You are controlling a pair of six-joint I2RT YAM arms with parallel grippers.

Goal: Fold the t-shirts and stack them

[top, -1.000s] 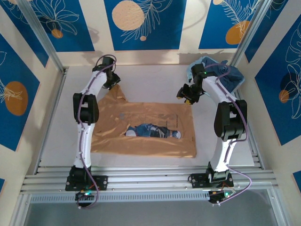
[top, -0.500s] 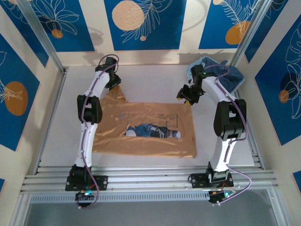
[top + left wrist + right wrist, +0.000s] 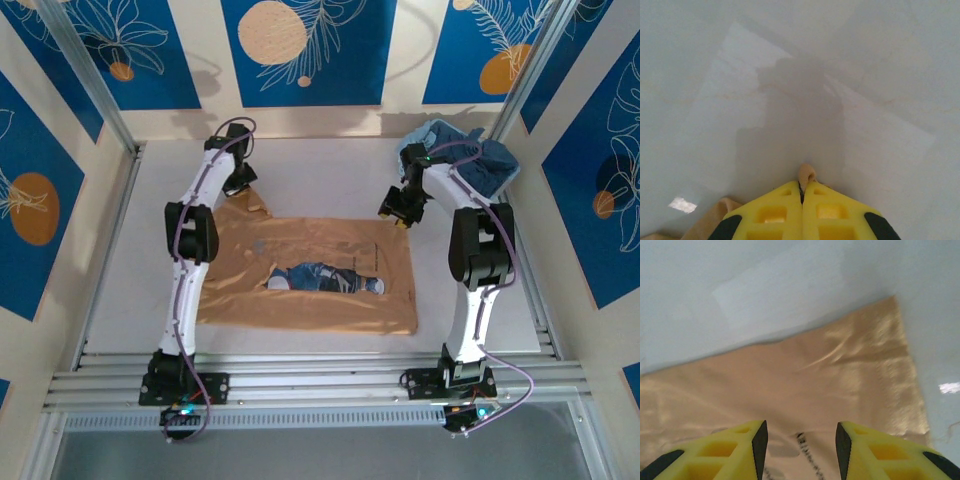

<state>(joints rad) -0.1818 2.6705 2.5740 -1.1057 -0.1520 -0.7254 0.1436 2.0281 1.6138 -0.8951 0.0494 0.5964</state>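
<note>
The left claw (image 3: 802, 189) is shut tight, with a small nub of tan cloth pinched between its yellow tips. In the top view it sits at the upper-left corner of the tan-orange t-shirt (image 3: 330, 300), which lies spread, print showing, in the middle of the bench (image 3: 320, 165). The right claw (image 3: 801, 436) is about half open and holds nothing, hanging just above the shirt's upper-right corner. The dark blue t-shirt (image 3: 485, 165) is heaped in the upper right of the frame, well apart.

The left grip looks thin, so a pull may slip the cloth free. If the right claw closes short of the hem, only one corner would lift and the shirt would drag askew.

Against a second ago, the right arm has drawn in slightly, its claw nearer the corner. The left arm has shifted a little, and the shirt lies unchanged.
</note>
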